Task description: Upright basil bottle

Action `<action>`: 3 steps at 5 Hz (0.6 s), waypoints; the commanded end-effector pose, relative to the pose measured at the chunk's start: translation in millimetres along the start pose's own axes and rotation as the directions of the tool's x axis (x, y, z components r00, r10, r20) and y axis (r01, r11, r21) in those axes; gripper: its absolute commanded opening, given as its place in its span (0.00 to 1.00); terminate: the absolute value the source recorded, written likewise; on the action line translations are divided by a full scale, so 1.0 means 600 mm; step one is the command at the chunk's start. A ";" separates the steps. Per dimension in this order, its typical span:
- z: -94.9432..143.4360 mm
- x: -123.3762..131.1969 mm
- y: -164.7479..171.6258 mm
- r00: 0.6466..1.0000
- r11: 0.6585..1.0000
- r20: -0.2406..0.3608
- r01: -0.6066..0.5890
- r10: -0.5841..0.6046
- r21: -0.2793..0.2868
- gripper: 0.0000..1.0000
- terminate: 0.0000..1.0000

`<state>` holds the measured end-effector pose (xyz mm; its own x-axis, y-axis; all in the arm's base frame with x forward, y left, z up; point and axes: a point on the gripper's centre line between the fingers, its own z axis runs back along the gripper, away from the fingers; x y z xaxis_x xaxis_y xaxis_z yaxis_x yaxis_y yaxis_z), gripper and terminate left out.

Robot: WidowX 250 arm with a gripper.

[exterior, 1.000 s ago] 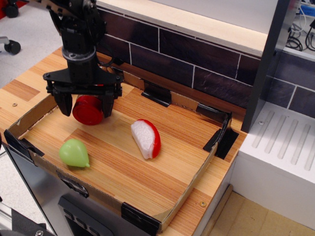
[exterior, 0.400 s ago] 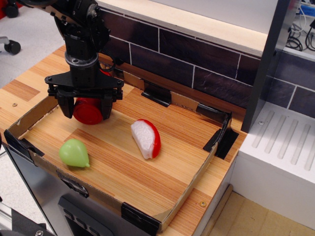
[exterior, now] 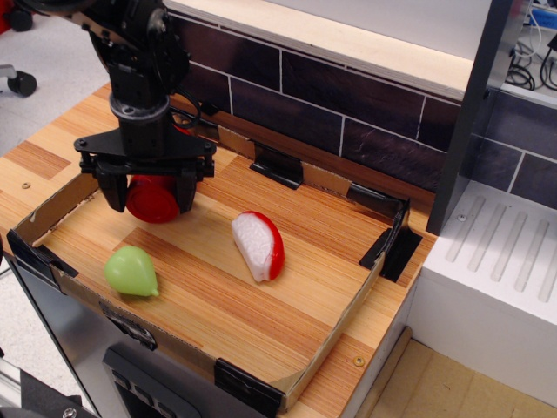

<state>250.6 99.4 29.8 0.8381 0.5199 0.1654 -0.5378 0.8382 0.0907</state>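
Note:
The basil bottle (exterior: 153, 200) lies on its side in the back left of the cardboard tray (exterior: 335, 335). Its wide red cap faces the camera, and its clear body is hidden behind the gripper. My gripper (exterior: 150, 197) comes straight down over it. The two black fingers (exterior: 112, 192) stand on either side of the red cap and close against it. The bottle is low, at the wooden tray floor.
A green pear toy (exterior: 131, 271) lies near the tray's front left corner. A red-and-white wedge toy (exterior: 258, 245) lies in the middle. A dark tiled wall runs along the back. A white cabinet (exterior: 496, 287) stands at the right.
The gripper has shifted slightly left and its fingers have drawn in a little around the red cap. The pear and the wedge toy have not moved.

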 end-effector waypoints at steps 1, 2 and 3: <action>0.108 0.046 0.016 0.997 0.997 -0.013 -0.077 0.077 0.006 0.00 0.00; 0.138 0.060 0.023 0.990 0.994 -0.090 -0.105 0.106 0.012 0.00 0.00; 0.147 0.081 0.028 0.979 0.990 -0.143 -0.140 0.142 0.028 0.00 0.00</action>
<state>267.7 118.5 113.2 0.7563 0.6540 -0.0183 -0.6482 0.7528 0.1144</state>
